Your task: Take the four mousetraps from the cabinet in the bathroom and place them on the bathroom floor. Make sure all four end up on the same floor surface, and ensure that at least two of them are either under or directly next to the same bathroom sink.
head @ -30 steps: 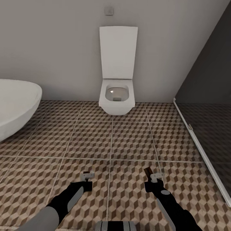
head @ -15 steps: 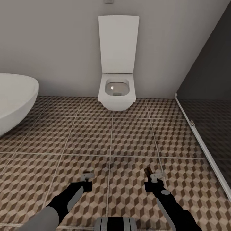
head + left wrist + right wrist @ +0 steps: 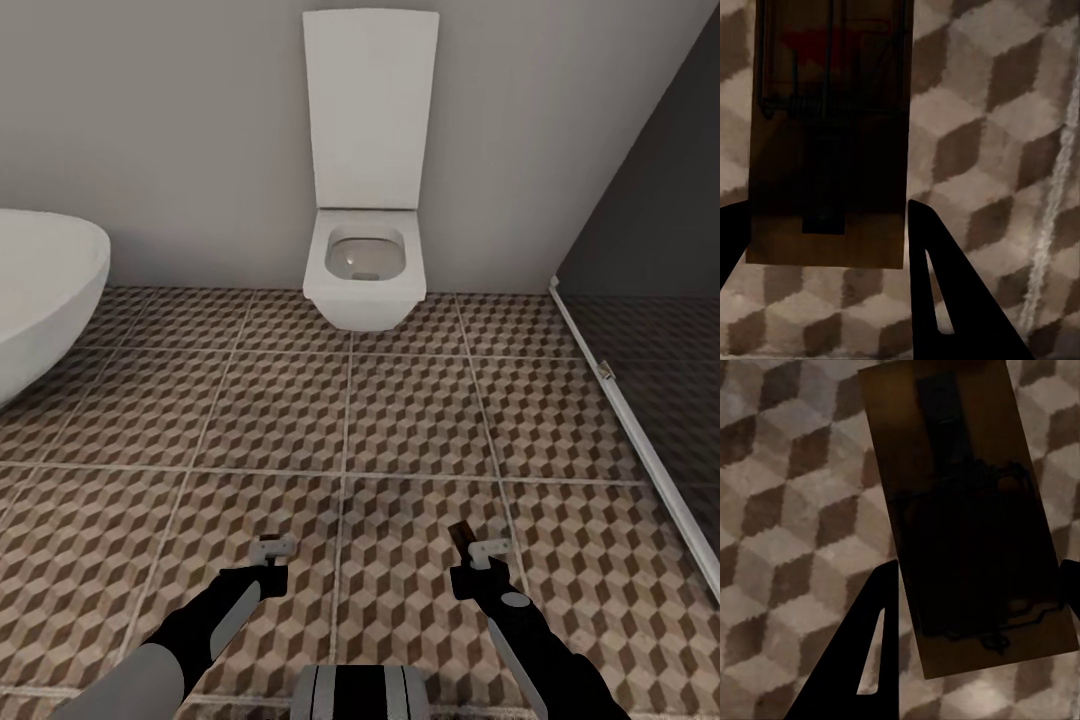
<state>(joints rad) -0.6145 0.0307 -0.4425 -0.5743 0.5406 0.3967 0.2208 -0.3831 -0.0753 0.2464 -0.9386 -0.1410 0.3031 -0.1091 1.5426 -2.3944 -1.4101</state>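
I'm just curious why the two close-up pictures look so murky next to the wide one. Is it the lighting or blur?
Both. In the head view the toilet and bathroom floor are evenly lit and sharp. In the left wrist view the mousetrap is dim and soft, its pincer fingers plain black shapes. In the right wrist view the other mousetrap is darker still, its metal parts hard to make out.
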